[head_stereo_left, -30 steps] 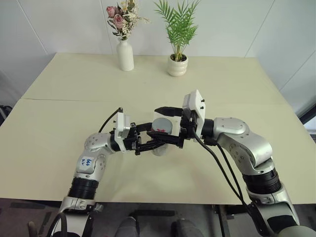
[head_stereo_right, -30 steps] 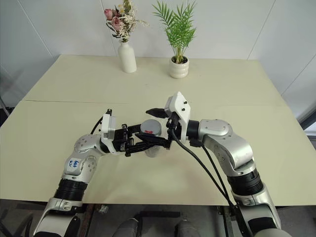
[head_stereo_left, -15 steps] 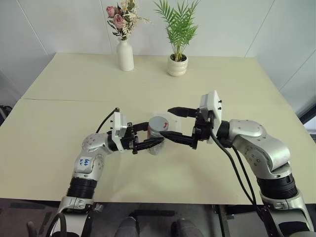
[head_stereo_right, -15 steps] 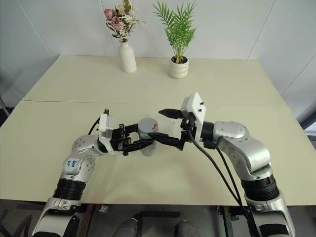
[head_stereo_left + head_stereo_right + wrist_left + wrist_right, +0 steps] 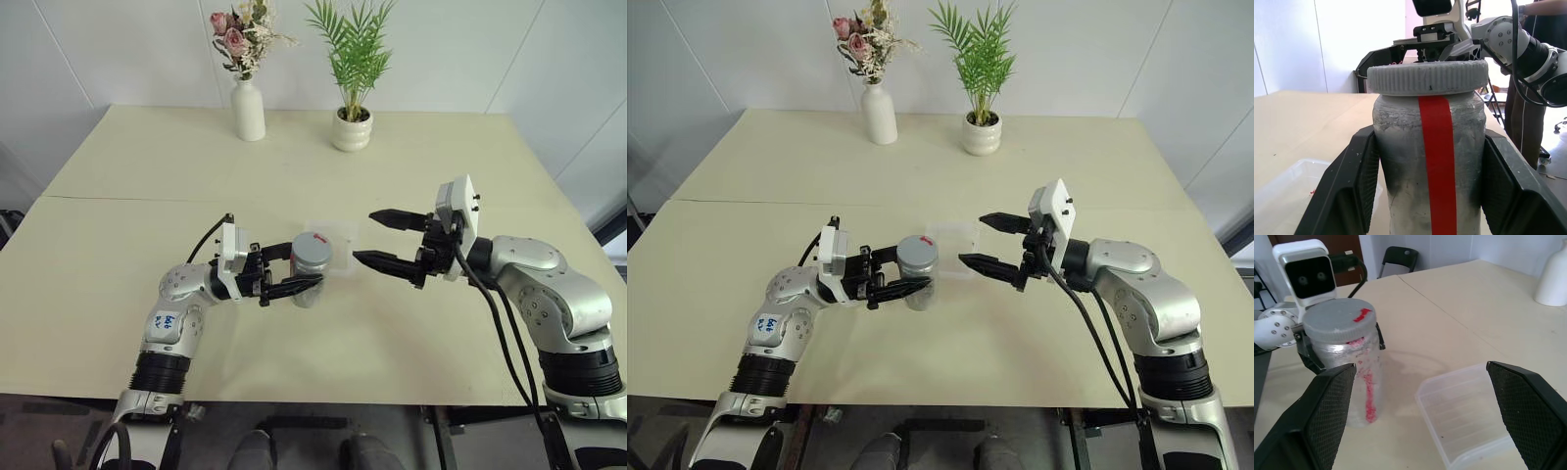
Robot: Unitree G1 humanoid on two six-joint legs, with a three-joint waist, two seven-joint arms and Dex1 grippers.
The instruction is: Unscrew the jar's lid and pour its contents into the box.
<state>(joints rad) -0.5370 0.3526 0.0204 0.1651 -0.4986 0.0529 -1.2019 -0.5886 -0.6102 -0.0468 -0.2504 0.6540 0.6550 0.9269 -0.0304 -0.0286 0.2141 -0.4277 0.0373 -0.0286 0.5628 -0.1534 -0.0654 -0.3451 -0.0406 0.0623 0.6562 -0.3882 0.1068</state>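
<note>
Handling: jar (image 5: pixel 312 264) likely light, rigid, slick-walled; best held low on body, ribbed lid (image 5: pixel 1427 78) taken at rim | look: clear cylinder, red stripe, grey lid on | place: clamped upright in left gripper (image 5: pixel 299 281), just beside box (image 5: pixel 336 242) | right gripper (image 5: pixel 384 238) wide apart, holding nothing

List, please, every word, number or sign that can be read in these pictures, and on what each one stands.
No text reads clearly.
Sticker on the left arm: blue handwritten marks, too small to read.
Jar: a plain red stripe, no letters.
Lid: a red mark, no letters.
</note>
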